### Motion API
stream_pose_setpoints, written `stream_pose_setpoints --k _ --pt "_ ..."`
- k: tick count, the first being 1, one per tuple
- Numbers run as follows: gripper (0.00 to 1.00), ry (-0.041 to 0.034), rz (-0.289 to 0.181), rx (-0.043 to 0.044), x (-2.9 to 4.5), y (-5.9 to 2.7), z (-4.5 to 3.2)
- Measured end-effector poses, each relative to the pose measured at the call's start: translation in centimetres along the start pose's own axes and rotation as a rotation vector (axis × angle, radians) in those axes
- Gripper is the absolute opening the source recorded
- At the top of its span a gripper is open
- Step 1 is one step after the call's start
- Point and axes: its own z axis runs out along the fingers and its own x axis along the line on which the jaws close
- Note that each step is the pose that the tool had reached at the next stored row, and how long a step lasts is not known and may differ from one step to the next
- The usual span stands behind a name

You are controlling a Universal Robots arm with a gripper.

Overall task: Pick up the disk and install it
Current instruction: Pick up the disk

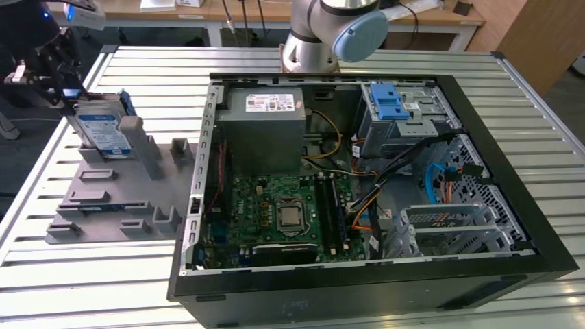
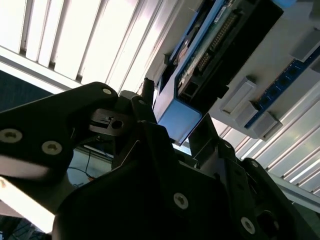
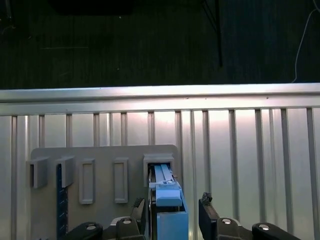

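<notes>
The disk (image 1: 103,130) stands on edge in a slot at the far end of a grey holder plate (image 1: 119,199), on the exterior view's left. It is silver with a white-and-blue label and a blue carrier. My gripper (image 1: 75,101) is at the disk's upper end. In the first wrist view the disk's blue edge (image 3: 167,200) lies between my two dark fingers (image 3: 207,215), with a small gap on one side, so the gripper (image 3: 172,212) is open around it. The second wrist view has the carrier's end (image 2: 172,117) just in front of the gripper (image 2: 175,127).
An open computer case (image 1: 512,274) lies flat on the slatted metal table (image 1: 82,274), to the exterior view's right of the holder plate. Inside are a grey power supply box (image 1: 265,130), a motherboard (image 1: 274,212) and a cage with a blue latch (image 1: 391,106). The arm's base (image 1: 316,41) stands behind.
</notes>
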Motion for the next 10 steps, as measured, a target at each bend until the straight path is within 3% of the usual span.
stream_pose_setpoints --k 10 --pt "0.54 0.0002 0.0 0.0 0.23 -0.04 0.86"
